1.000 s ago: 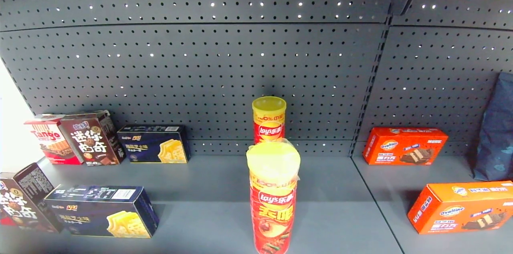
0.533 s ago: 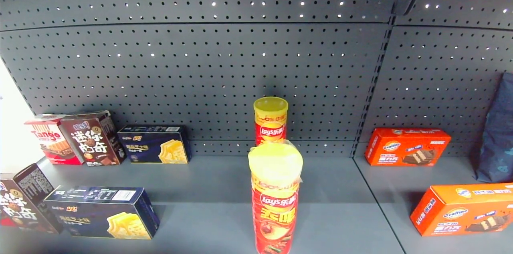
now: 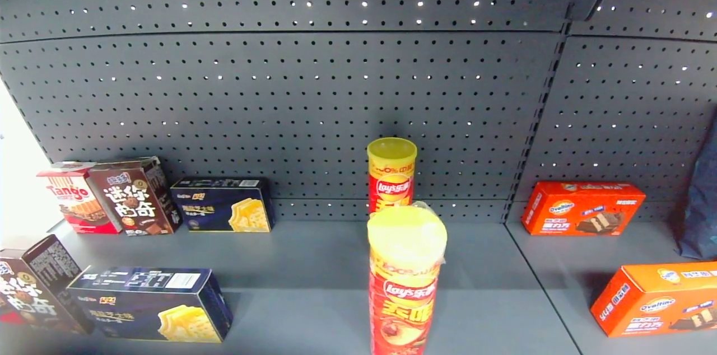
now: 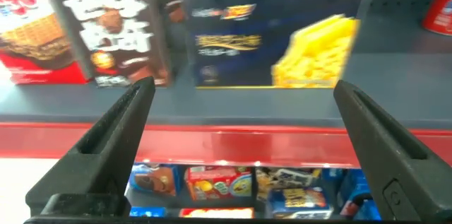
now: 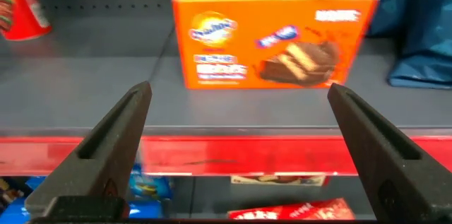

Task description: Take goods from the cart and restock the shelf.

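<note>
The left gripper (image 4: 240, 146) has its two fingers wide apart with nothing between them, and the right gripper (image 5: 236, 146) is the same, spread and empty. Both hang low, before the red front strip (image 4: 212, 143) of the shelf (image 3: 313, 265), so I judge that the next item has to be fetched from the cart.

In front of the left gripper lies a navy cracker box (image 4: 275, 37) beside a brown biscuit box (image 4: 113, 26). In front of the right one lies an orange wafer box (image 5: 272, 37).

The risk, as I see it, is the front chip can (image 3: 406, 276). It is tall and narrow and stands upright near the front of the shelf, in line with the rear chip can (image 3: 392, 176). An arm swinging past could tip it (and it would probably roll). A gripper rising straight up could also strike the red strip.

The wrist views add the lower shelf packets (image 4: 212, 181) under the strip. The head view adds the whole layout from front to back.
</note>
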Available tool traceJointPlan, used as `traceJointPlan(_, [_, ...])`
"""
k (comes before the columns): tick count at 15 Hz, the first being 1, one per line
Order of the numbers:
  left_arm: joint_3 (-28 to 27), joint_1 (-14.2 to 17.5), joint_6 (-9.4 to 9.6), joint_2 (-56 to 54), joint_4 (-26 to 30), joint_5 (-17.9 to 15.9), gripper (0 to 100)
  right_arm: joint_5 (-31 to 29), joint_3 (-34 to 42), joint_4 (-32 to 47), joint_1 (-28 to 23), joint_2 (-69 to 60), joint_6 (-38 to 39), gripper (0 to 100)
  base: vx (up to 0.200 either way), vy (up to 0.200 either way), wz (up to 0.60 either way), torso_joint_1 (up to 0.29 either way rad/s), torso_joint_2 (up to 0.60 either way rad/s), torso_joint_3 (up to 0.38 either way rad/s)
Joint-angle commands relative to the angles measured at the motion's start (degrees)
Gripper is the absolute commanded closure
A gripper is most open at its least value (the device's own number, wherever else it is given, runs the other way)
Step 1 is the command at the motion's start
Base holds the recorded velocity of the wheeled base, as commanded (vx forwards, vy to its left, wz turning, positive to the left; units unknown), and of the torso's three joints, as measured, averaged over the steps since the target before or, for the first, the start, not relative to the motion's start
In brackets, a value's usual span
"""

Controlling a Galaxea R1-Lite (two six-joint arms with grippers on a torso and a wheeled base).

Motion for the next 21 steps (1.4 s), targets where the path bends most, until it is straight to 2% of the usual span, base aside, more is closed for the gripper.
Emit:
traceJointPlan(1, [0.0, 0.06, 0.0, -0.02, 0.04, 0.04, 0, 0.01, 0.01, 0.0, 0.02, 0.08, 0.0, 0, 0.0, 0.0, 0.0, 0.0, 0.0, 0.0])
traceJointPlan(7, [0.0, 0.15, 0.53, -0.02, 0.04, 0.13, 0, 0.01, 0.01, 0.0, 0.02, 0.08, 0.0, 0, 0.0, 0.0, 0.0, 0.0, 0.0, 0.0])
traceJointPlan(9, [0.0, 0.15, 1.05, -0.02, 0.04, 0.04, 0, 0.01, 0.01, 0.0, 0.02, 0.08, 0.0, 0, 0.0, -0.2, 0.0, 0.0, 0.0, 0.007])
traceJointPlan(12, [0.0, 0.15, -0.18, -0.02, 0.04, 0.13, 0, 0.01, 0.01, 0.0, 0.02, 0.08, 0.0, 0, 0.0, -0.067, 0.0, -0.007, 0.0, 0.002])
traceJointPlan(20, [0.0, 0.06, -0.18, -0.02, 0.04, 0.13, 0, 0.01, 0.01, 0.0, 0.02, 0.08, 0.0, 0, 0.0, 0.0, 0.0, 0.0, 0.0, 0.0])
traceJointPlan(21, [0.0, 0.15, -0.09, -0.02, -0.05, 0.13, 0, 0.01, 0.01, 0.0, 0.02, 0.08, 0.0, 0, 0.0, 0.2, 0.0, 0.007, 0.0, 0.002])
